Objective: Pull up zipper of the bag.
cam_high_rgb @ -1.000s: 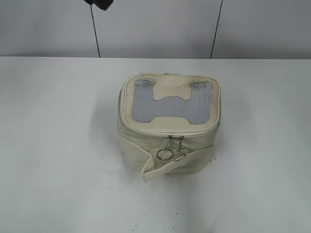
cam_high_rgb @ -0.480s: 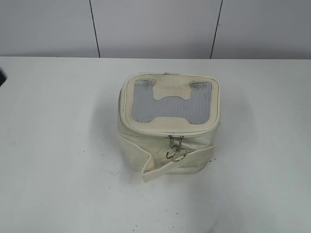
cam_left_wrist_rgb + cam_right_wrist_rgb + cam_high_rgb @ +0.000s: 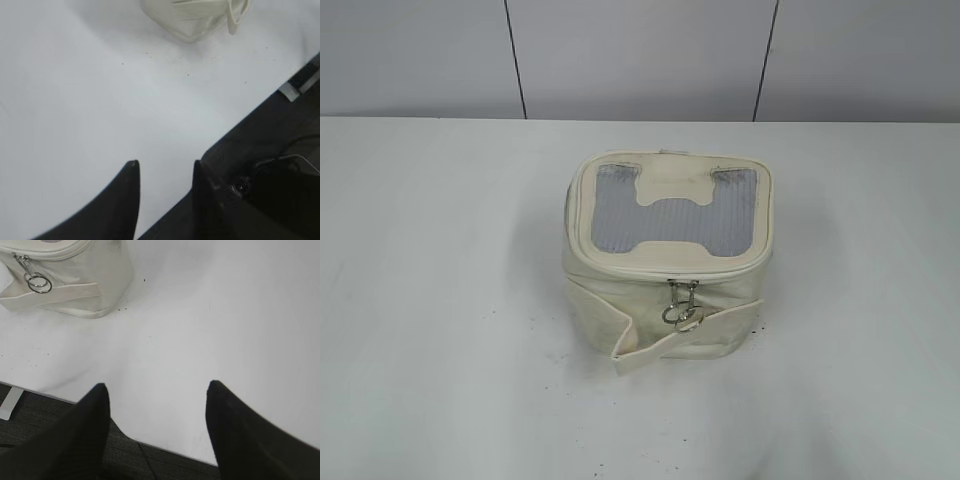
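The small boxy cream-white bag (image 3: 665,310) stands in the middle of the white table (image 3: 440,300), with a grey bone-shaped mesh top panel (image 3: 675,215). The cream zipper (image 3: 665,272) runs round the top rim. Its two silver ring pulls (image 3: 682,316) hang together on the front face, above a loose cream band (image 3: 690,335). The bag also shows in the right wrist view (image 3: 75,285) with the pulls (image 3: 37,282), and in the left wrist view (image 3: 195,17). My left gripper (image 3: 162,167) and right gripper (image 3: 157,390) are open and empty, over the table's near edge, far from the bag.
A grey panelled wall (image 3: 640,60) stands behind the table. Dark carpet (image 3: 45,415) lies below the table's front edge in the right wrist view. A dark frame and floor (image 3: 280,150) show beyond the table edge in the left wrist view.
A dark arm part at the upper left has left the exterior view. The two ring pulls have swung from side by side to overlapping. The bag has not moved.
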Tool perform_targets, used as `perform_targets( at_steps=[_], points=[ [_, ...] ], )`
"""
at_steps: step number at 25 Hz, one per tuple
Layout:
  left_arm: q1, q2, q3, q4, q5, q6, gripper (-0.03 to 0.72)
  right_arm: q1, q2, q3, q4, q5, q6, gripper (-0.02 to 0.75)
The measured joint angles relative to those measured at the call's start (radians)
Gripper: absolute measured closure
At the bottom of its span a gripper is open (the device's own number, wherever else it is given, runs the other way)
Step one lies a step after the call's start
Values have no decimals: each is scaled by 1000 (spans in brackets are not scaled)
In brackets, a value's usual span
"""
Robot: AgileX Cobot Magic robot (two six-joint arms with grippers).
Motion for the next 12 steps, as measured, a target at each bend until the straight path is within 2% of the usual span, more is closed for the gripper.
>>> perform_targets(
  at_steps=[5, 12],
  points=[
    [0, -194, 47, 0, -4, 0, 412, 0, -1, 0, 2, 0, 0, 290],
    [0, -242, 49, -1, -4, 0, 412, 0, -1, 0, 3, -2, 0, 290]
  ],
)
